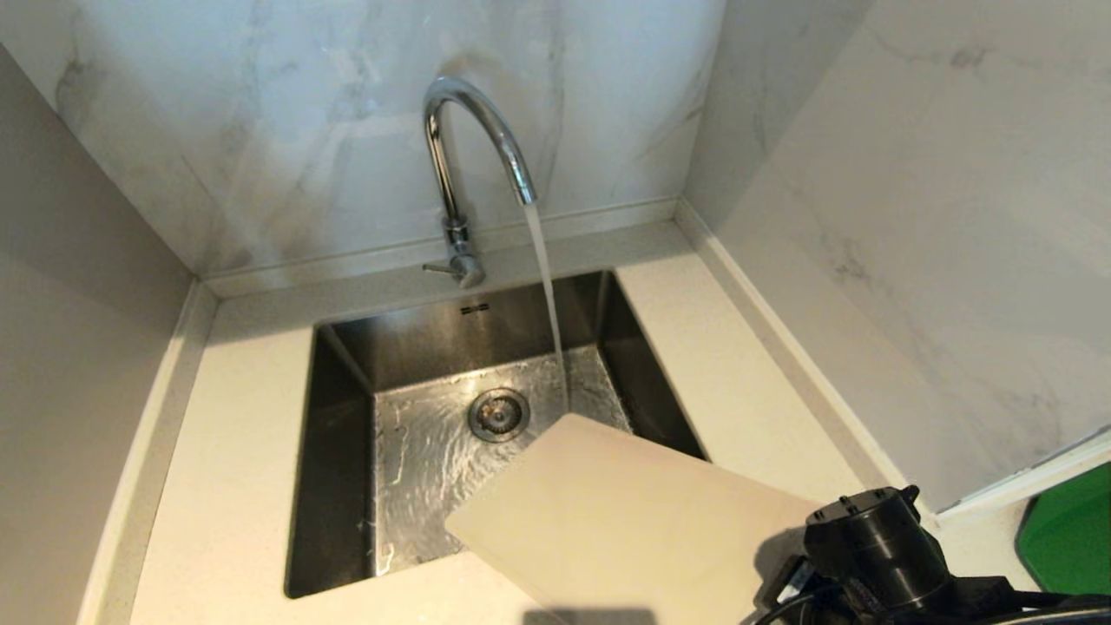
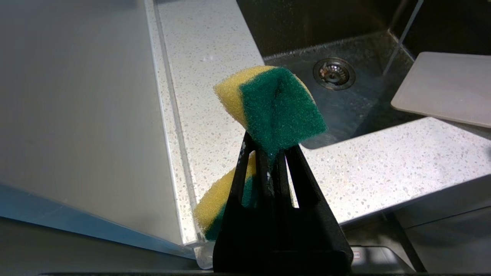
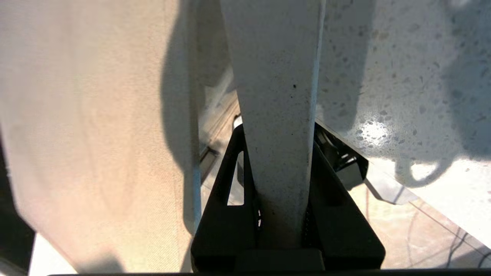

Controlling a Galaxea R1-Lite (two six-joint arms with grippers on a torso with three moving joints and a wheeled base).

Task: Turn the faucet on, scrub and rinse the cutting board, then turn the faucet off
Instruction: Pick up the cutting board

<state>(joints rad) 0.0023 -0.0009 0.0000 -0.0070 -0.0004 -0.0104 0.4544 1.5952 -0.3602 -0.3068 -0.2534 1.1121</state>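
Water runs from the faucet (image 1: 473, 130) into the sink (image 1: 347, 408). Right tool (image 3: 282, 168) clamps the cutting board (image 1: 608, 512) — slanted over the sink's near corner. Left tool (image 2: 274, 153) pinches a sponge (image 2: 272, 103) — no readable writing.

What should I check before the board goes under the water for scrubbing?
1. Water running from the faucet: ok, a stream falls into the sink.
2. Right gripper shut on the cutting board: ok, the board's edge sits between its fingers.
3. Left gripper shut on the sponge: ok, held above the counter beside the sink.
4. Board under the stream: not ok, its far corner reaches over the basin but the water lands just past it.
5. Drain unblocked: ok, nothing covers it.
6. Board wet yet: cannot tell.
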